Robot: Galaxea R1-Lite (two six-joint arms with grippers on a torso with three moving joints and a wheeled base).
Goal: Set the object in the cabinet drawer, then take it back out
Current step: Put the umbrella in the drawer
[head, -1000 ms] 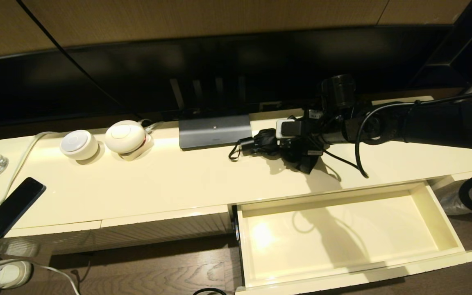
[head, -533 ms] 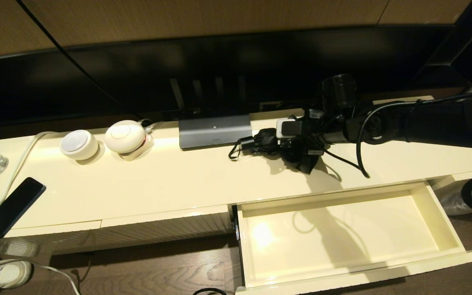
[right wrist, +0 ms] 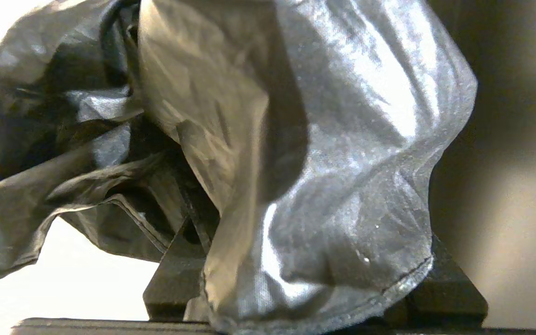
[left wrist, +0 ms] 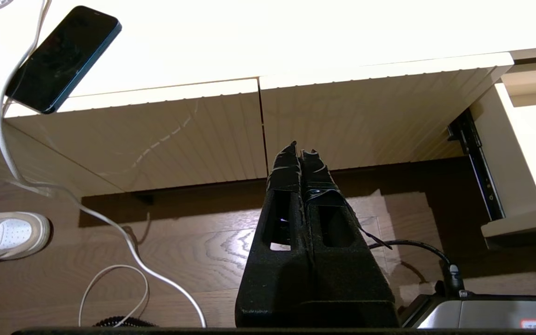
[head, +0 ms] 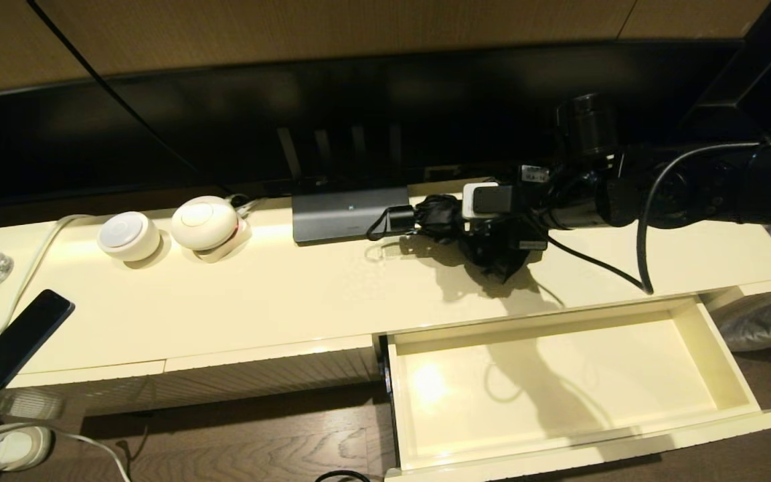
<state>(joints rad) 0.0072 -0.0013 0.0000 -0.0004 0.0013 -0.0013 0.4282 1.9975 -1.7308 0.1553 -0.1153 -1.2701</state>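
Your right gripper [head: 476, 231] is clamping its jaws partway closed on the black compact umbrella with glossy loose fabric folds [head: 456, 231], whose cloth is spilling over the fingers [right wrist: 175, 279]. Since a second ago it is rising clear of the glossy cream cabinet top [head: 292, 294], still beyond the open cream drawer [head: 733, 361]. Your left gripper [left wrist: 301, 156] is parked, jaws together, at the near left.
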